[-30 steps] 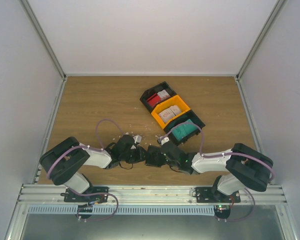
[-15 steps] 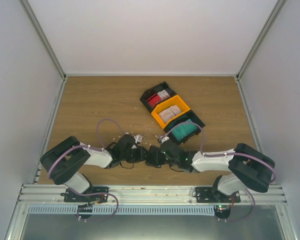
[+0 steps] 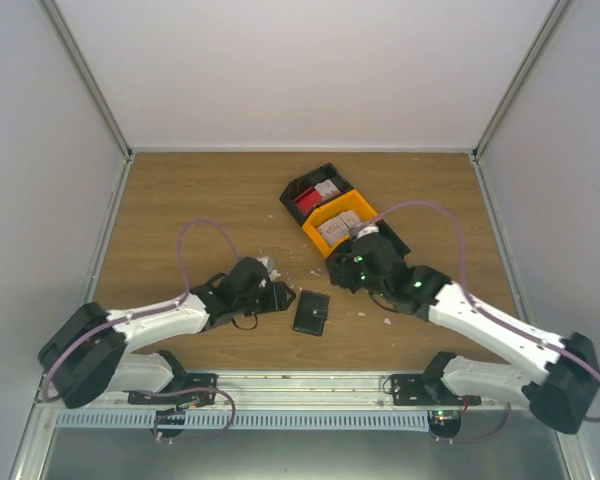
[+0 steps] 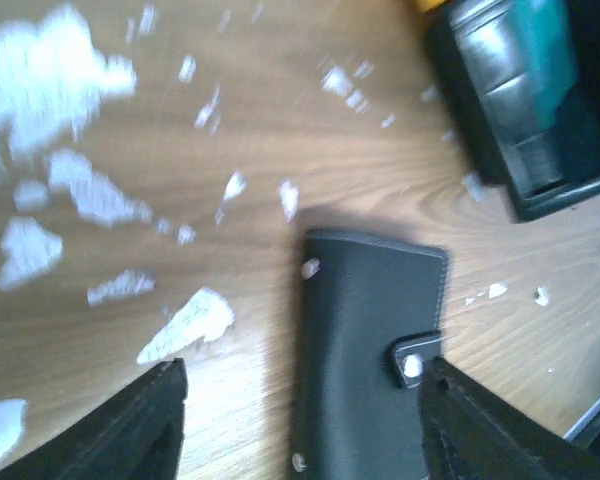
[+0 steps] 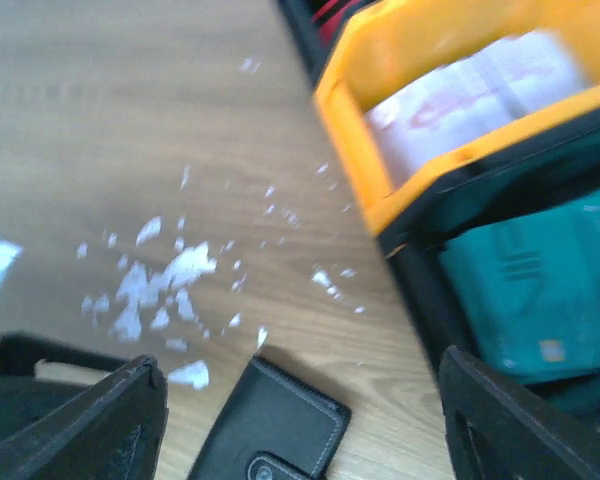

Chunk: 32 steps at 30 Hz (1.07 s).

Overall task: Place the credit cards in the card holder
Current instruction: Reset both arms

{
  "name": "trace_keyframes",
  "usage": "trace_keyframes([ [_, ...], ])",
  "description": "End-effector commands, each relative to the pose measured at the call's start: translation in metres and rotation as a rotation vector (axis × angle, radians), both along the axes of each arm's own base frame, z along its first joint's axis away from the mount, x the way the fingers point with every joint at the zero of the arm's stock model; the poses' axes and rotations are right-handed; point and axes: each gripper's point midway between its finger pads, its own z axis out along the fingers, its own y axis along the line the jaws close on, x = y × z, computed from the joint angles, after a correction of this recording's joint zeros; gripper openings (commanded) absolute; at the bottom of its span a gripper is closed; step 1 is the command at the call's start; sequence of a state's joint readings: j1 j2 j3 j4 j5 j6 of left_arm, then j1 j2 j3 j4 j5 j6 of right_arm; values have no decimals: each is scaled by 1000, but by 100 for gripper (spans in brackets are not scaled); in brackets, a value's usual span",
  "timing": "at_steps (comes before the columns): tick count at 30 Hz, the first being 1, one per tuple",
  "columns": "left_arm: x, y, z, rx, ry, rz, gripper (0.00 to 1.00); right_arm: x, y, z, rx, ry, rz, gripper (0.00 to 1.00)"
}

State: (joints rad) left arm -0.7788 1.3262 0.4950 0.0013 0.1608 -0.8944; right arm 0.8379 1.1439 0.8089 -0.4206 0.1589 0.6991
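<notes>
Your left gripper stands wide, gripping nothing; the closed card holder lies flat on the table just beyond its fingers; your right gripper gapes wide and empty beside the bins; the credit cards sit inside those.

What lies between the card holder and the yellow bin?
Bare wood with white crumbs separates card holder and yellow bin; right wrist view shows it.

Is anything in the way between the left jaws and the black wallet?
No, nothing visible. The card holder lies shut just ahead of the left gripper, whose jaws are open. The white crumbs sit off to one side.
</notes>
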Motion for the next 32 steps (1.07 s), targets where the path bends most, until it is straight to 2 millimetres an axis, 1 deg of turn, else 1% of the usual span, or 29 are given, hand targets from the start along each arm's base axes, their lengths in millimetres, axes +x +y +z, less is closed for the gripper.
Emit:
trace_keyframes([
  [1,29,24,69,75,-235,63,74,4,-67,36,-163,-131,-160,83],
  [2,33,29,89,83,-296,75,78,4,-80,51,-166,-174,-197,89],
  [4,39,42,125,116,-409,92,88,2,-103,74,-194,-230,-264,98],
  [5,41,51,145,134,-459,117,96,0,-114,86,-204,-251,-298,99],
  [6,43,61,163,153,-500,149,99,-2,-123,100,-206,-276,-325,100],
  [8,42,78,201,161,-581,204,99,-9,-140,124,-200,-324,-372,100],
  [10,38,96,232,152,-646,266,99,-16,-158,147,-180,-372,-423,100],
  [13,25,121,267,123,-731,330,99,-29,-185,169,-161,-418,-503,100],
  [16,7,144,295,88,-815,367,99,-45,-207,182,-128,-443,-558,100],
  [20,-12,169,315,65,-888,403,99,-63,-232,193,-47,-472,-635,100],
  [23,-22,180,322,53,-921,413,99,-72,-243,195,-11,-480,-665,100],
  [28,-32,185,330,35,-976,391,99,-79,-251,193,24,-469,-690,99],
  [32,-32,186,327,37,-978,395,99,-76,-243,186,33,-442,-670,100],
])
